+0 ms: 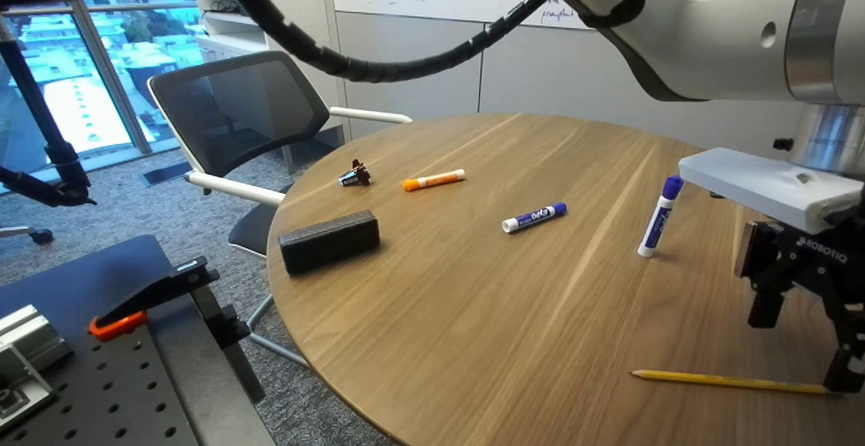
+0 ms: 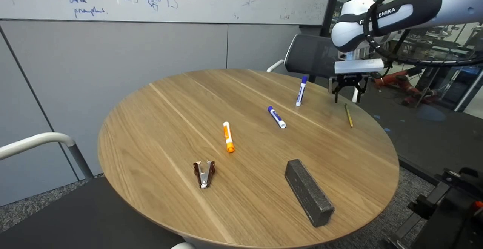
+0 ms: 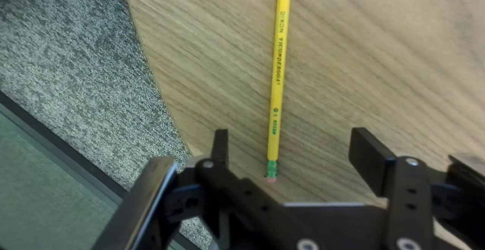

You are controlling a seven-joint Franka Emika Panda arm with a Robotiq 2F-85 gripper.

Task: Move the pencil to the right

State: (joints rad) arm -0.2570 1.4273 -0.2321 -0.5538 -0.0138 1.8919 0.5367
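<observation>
Pencil (image 1: 730, 381) lies near the rim of the table (image 1: 473, 324), the gripper (image 1: 803, 353) spread at its eraser end

In an exterior view, the pencil lies flat on the table at the right, toward the near edge, its sharpened tip aimed at the left-hand rim. Its other end runs up to a fingertip (image 1: 845, 373); contact cannot be told from this side. The gripper's jaws stand well apart. An upright marker (image 1: 659, 219), white with a blue cap and label, stands farther toward the back rim, and a lying marker (image 1: 534, 217) of the same colors rests nearer the middle.

In an exterior view, an orange marker (image 2: 228, 137) lies near the middle of the table, a staple remover (image 2: 204, 179) sits toward the near rim on the left, and a dark block (image 2: 309, 192) lies close to the near rim on the right. The pencil is just inside the right-hand rim, with the gripper at its far end and a gap showing between the jaws.

In the wrist view, the pencil, lettered DIXON TICONDEROGA, runs from the frame's upper edge down to a green ferrule and pink eraser between the two fingers (image 3: 369, 163). It is apart from both; the jaws are released and spread wide. The table's curved rim passes to the pencil's left, with gray carpet (image 3: 83, 72) beyond.
</observation>
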